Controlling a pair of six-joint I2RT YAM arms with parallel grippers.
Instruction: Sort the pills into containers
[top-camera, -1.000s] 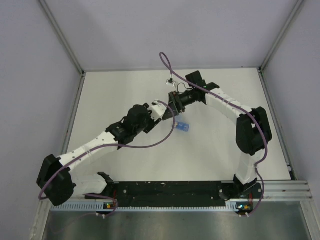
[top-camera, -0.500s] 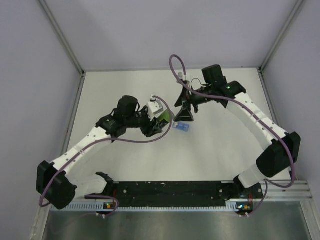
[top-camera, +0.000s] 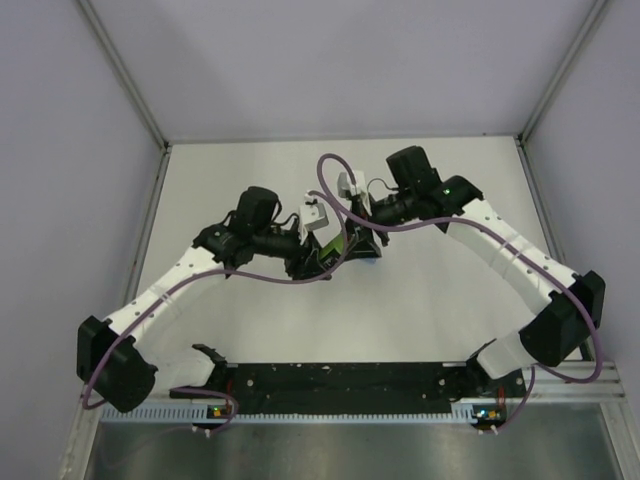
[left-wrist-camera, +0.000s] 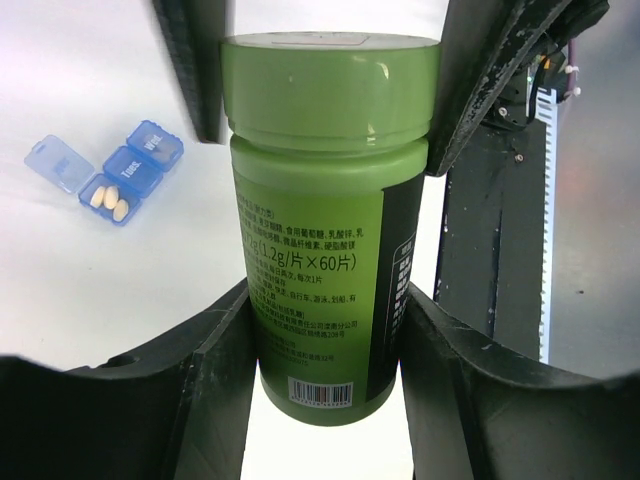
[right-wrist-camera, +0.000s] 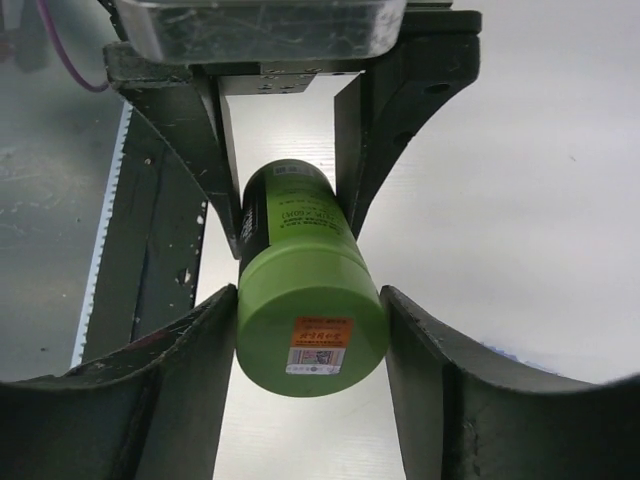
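A green pill bottle (left-wrist-camera: 330, 220) with a green cap (right-wrist-camera: 312, 335) hangs above the table between both grippers (top-camera: 336, 243). My left gripper (left-wrist-camera: 325, 292) is shut on the bottle's lower body. My right gripper (right-wrist-camera: 310, 300) is closed around the cap from the opposite end, both fingers against it. The translucent blue pill box (left-wrist-camera: 105, 175) lies on the white table to the left in the left wrist view. One lid is open, and pale yellow pills (left-wrist-camera: 110, 198) lie in that compartment. In the top view the box is mostly hidden under my right gripper (top-camera: 358, 240).
The black base rail (top-camera: 340, 378) runs along the near table edge and shows in the left wrist view (left-wrist-camera: 490, 250). Purple cables (top-camera: 330, 175) loop over both wrists. Grey walls with metal corner posts (top-camera: 125, 75) enclose the white table (top-camera: 440, 290).
My right gripper has closed on the bottle's cap. My left gripper has brought the bottle slightly right toward it.
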